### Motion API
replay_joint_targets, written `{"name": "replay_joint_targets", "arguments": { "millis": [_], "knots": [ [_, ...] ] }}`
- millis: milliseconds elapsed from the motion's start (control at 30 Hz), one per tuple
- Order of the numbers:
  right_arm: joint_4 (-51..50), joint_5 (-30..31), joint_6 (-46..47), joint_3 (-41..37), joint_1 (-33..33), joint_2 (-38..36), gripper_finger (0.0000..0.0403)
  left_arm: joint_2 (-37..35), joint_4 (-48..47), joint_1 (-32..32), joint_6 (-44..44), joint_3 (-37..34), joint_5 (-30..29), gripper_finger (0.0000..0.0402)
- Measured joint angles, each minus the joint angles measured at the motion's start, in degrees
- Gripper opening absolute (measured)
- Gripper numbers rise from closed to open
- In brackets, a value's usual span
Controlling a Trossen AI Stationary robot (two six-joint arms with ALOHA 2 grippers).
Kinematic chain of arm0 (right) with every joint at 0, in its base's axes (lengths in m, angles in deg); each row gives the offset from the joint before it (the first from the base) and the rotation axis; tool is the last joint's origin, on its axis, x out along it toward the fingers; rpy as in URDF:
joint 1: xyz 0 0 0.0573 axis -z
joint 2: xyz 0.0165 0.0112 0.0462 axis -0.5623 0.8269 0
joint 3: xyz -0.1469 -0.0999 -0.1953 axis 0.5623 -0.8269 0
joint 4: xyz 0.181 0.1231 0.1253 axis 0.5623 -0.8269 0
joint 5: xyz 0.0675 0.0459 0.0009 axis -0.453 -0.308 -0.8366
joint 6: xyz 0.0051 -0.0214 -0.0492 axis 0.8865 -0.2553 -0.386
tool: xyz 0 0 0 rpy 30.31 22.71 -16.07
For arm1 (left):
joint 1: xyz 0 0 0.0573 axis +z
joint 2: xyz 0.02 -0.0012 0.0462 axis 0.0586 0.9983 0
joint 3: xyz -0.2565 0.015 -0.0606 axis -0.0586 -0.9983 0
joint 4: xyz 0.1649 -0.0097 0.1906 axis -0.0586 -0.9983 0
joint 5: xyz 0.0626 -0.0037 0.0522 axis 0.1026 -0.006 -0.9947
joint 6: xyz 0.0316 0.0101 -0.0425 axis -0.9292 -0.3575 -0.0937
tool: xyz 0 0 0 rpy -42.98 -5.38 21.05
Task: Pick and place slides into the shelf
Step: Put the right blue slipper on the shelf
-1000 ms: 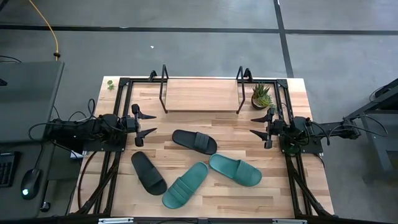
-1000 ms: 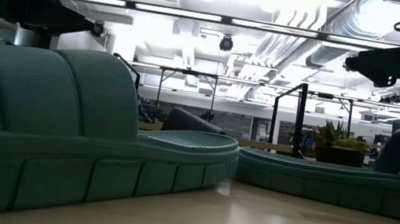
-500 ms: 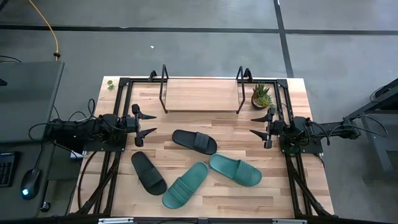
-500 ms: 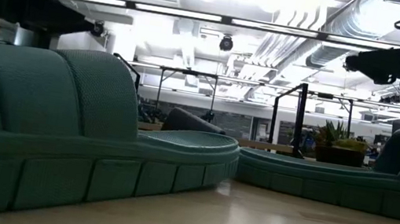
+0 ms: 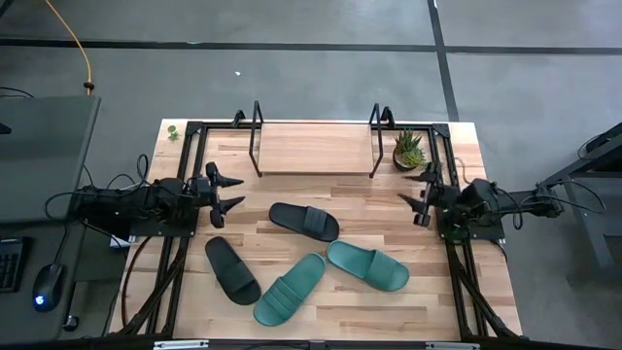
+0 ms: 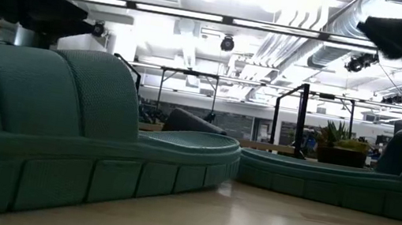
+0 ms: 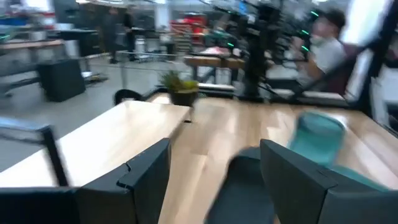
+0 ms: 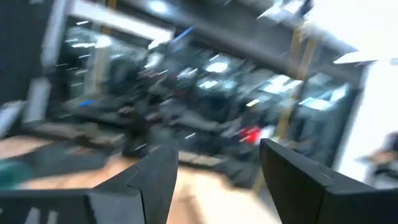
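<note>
From above, the shelf (image 5: 316,148) stands bare at the table's far edge, while all four slides lie mid-table: two black slides (image 5: 304,221) (image 5: 232,269) and two teal slides (image 5: 290,289) (image 5: 367,264). Nothing appears placed yet. The left gripper (image 5: 229,191) and right gripper (image 5: 412,192) hang at the table's sides, fingers spread, grasping nothing. At table height, a teal slide (image 6: 84,143) fills the foreground. Both wrist views show parted, empty fingers (image 7: 140,180) (image 8: 149,180).

left arm: we see a matte black, blocky body trailing looped black cables
right arm: we see the same black build and cabling
fingers (image 7: 146,180): dark, flat, angular plates
</note>
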Motion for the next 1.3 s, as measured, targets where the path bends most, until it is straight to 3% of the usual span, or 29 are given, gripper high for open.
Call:
{"name": "replay_joint_targets", "arguments": {
  "millis": [167,467,600,1033,1300],
  "knots": [
    [5.4,4.8,3.5,0.0,0.0,0.0,0.0216,0.0,8.5,0.0,0.9,0.0,-7.8,0.0227],
    [9.4,5.2,4.0,0.0,0.0,0.0,0.0216,0.0,11.8,0.0,3.0,0.0,-6.0,0.0227],
    [13.9,5.2,5.0,0.0,0.0,0.0,0.0216,0.0,11.3,0.0,9.4,0.0,-6.0,0.0227],
    [12.3,0.5,11.3,0.9,0.0,0.1,0.0216,0.0,13.8,0.0,12.1,0.0,-7.0,0.0227],
    [7.6,-2.6,14.6,7.1,0.0,8.9,0.0216,0.5,10.5,0.1,12.9,2.7,-6.9,0.0227]
  ]
}}
